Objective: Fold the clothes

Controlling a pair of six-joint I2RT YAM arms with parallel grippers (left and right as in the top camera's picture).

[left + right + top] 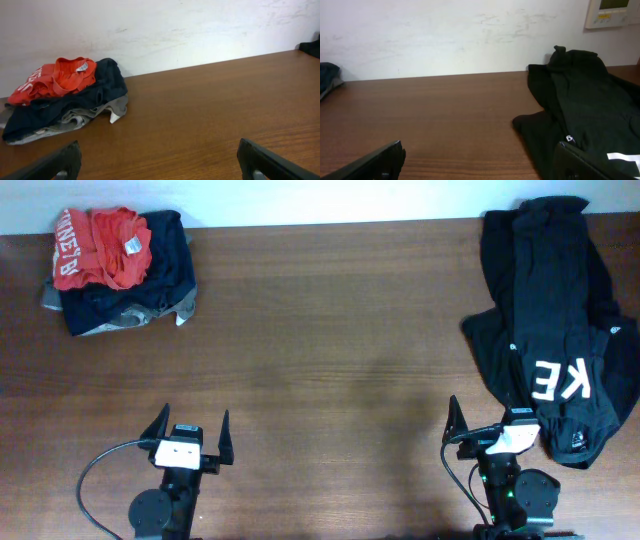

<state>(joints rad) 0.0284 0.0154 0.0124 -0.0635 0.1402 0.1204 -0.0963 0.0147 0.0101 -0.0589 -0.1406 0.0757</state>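
From overhead, the soft black T-shirt heap (550, 310) with white "KE" letters lies at the far right edge. Its hem is just beside the right gripper (484, 412), whose outer finger is lost against the black cloth. The left gripper (194, 420) is well apart from the rumpled red, navy and grey pile (120, 270) in the far left corner. Bare brown wooden table (330, 330) lies between.

In the left wrist view, the fingers (50, 165) are spread wide with nothing between them, and the pile (65, 95) lies ahead to the left, by the white wall (175, 30).

In the right wrist view, the fingers (375, 162) are spread. The right one overlaps the heap (580, 110), and contact cannot be told.

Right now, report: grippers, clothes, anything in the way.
Left gripper and right gripper open, empty. Black shirts heaped, unfolded, by right gripper. Red, navy, grey pile far left. Nothing blocking.
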